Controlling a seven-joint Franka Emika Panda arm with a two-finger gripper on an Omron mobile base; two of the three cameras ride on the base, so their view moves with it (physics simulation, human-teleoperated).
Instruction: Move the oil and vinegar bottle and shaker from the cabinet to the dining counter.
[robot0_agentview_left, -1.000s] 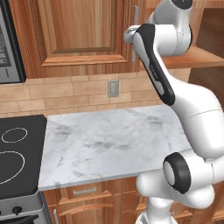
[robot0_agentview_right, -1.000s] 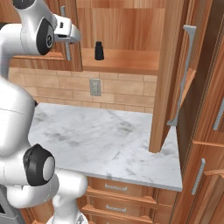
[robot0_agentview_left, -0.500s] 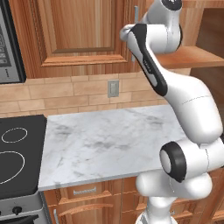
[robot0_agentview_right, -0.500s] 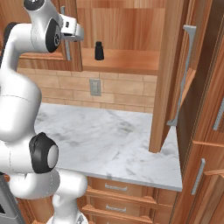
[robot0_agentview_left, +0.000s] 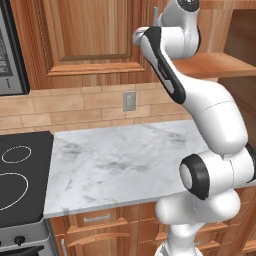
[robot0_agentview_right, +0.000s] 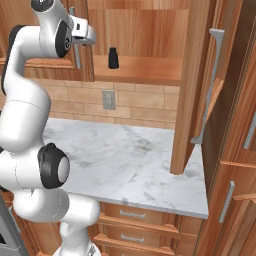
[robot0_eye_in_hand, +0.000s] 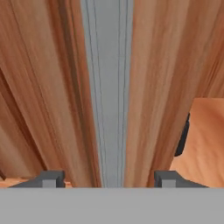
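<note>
Reddish-brown wooden wall cabinet open on its right half, plank shelf bare around small black shaker; closed left door's long silver bar handle fills the gap between the two-finger gripper tips; open right door walls off shelf's right side; marble worktop below bare.

Arm raised, claw fingers spread

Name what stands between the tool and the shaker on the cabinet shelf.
In the hand view, the silver bar handle and the door's wooden edge stand between the tool and the shaker, partly hiding it.
</note>
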